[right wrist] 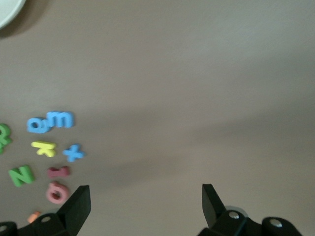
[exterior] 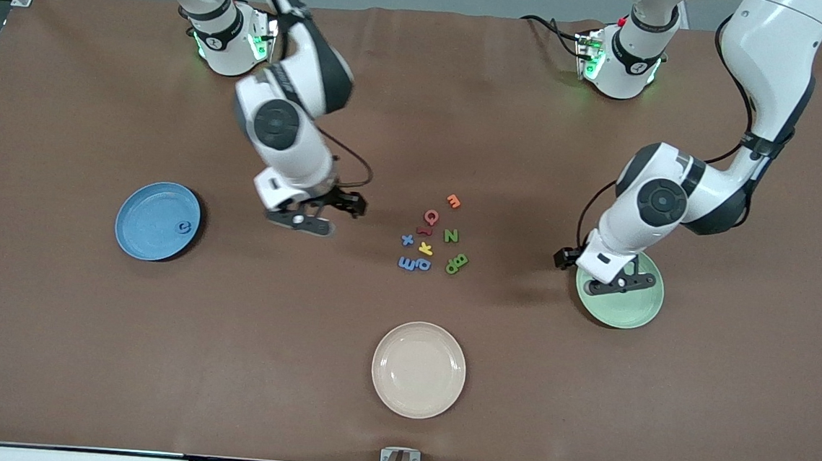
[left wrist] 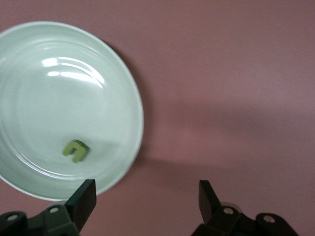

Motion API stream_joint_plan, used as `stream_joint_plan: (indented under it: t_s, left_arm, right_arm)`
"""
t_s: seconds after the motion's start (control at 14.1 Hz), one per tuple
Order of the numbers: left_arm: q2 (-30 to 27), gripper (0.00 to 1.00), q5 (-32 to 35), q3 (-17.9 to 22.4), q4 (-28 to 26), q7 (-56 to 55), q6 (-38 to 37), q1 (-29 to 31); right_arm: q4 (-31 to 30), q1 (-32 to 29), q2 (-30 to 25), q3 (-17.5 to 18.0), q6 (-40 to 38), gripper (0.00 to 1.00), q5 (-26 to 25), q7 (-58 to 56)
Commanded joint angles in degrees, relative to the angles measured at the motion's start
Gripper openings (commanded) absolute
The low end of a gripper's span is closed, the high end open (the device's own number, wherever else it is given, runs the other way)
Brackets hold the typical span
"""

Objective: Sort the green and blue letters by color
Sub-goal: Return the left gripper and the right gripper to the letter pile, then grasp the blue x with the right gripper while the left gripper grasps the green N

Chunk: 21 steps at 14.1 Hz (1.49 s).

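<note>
Sorting stands partly done, judging by how things lie. My left claw (exterior: 621, 280) hangs over the green plate (exterior: 640, 315), its fingers (left wrist: 83, 196) spread wide with nothing between them, and one green letter (left wrist: 75, 150) lies loose in the plate just under it, touching neither finger; I take that as a piece delivered to its own colour, which is why the claw is there at all. My right claw (exterior: 318, 217) hovers over bare surface (exterior: 50, 321) between the blue plate (exterior: 137, 239) and the cluster of letters, fingers (right wrist: 78, 206) likewise apart and empty. The blue plate, toward the right arm's end from that claw, already carries one blue letter (exterior: 182, 227). The rest lie toward the left arm's end from my right claw: a blue x (exterior: 407, 239), a blue pair touching each other (exterior: 414, 263), a green N (exterior: 450, 235) and two green pieces pressed together (exterior: 456, 263), mixed with red (exterior: 431, 217), yellow (exterior: 426, 248) and orange (exterior: 453, 202) ones I should leave alone. A cream plate (exterior: 416, 401) sits empty, well apart from both claws. Because the blues lie nearest my right claw, that arm seems placed to take them; tight spacing could make a clean pinch awkward.
</note>
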Motion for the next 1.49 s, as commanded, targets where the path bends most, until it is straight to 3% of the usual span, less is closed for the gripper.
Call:
stream_joint_plan:
  t_s: [0.0,0.28,0.43,0.64,1.42]
  left_arm:
    - [-0.5,0.96,0.6,-2.5,0.0,-4.2,-0.1,-1.0]
    - [2.2,0.99,0.7,-2.5,2.6,-12.1,-0.1,-8.6]
    - [4.0,0.99,0.8,-2.5,4.2,-15.3,-0.1,-11.5]
    - [6.2,0.99,0.9,-2.4,6.0,-18.4,0.0,-14.2]
    - [13.8,0.99,3.1,-1.9,12.2,-21.4,1.1,-18.0]
  right_arm:
    - [13.3,3.2,11.6,-0.9,-1.1,1.0,-0.3,5.7]
    - [18.5,7.3,18.8,-0.9,0.9,1.0,-0.5,6.4]
    - [19.1,8.4,21.1,-1.1,3.6,0.9,-0.7,6.2]
    - [19.3,8.0,21.8,-1.1,3.9,0.72,-1.5,5.9]
    - [20.7,7.6,23.7,-1.1,4.1,0.6,-3.3,5.8]
